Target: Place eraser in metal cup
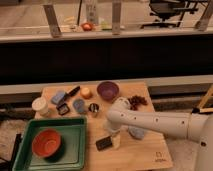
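The eraser (104, 143), a flat black block, lies on the wooden table (150, 155) near the front edge, just right of the green tray. My gripper (114, 138) hangs down from the white arm (155, 124) and sits right beside the eraser, at its right end. The metal cup (93, 108), small and shiny with a dark inside, stands upright behind and a little left of the gripper, in front of the purple bowl (107, 90).
A green tray (75, 155) holding a red bowl (46, 143) fills the front left. A white jar (40, 106), light blue block (58, 97), small black square item (63, 108), grey-blue disc (79, 105), orange (86, 92) and dark red cluster (136, 101) stand further back.
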`<state>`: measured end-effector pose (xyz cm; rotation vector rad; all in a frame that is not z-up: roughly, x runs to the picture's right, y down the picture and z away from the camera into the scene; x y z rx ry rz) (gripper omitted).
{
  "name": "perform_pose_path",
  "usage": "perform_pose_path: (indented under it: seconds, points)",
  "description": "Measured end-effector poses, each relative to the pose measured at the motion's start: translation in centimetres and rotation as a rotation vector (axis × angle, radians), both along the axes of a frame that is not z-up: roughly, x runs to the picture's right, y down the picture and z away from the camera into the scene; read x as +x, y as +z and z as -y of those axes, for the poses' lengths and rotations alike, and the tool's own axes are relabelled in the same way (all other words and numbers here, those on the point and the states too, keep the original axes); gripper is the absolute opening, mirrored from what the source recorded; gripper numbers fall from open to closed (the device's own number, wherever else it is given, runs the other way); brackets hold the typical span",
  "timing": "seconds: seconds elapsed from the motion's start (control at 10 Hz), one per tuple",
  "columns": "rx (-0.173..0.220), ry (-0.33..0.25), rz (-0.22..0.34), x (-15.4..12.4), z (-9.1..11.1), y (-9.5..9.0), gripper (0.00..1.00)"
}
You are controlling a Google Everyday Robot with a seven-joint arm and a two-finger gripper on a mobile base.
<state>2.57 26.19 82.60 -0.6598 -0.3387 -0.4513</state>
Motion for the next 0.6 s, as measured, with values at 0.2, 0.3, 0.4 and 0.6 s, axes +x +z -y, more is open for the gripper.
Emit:
perform_pose_path:
  seconds: [0.2, 0.3, 0.4, 0.6]
  points:
    - [-0.003, 0.004, 0.001, -0.07, -0.28, -0.26, 0.8]
    - [-0.002, 0.001, 0.003, -0.09, -0.28, -0.25, 0.8]
    - [0.001, -0.001, 0.007, -0.16, -0.39, -0.39, 0.8]
    - [0.0, 0.002, 0.013, -0.3, -0.85, -0.84, 0.8]
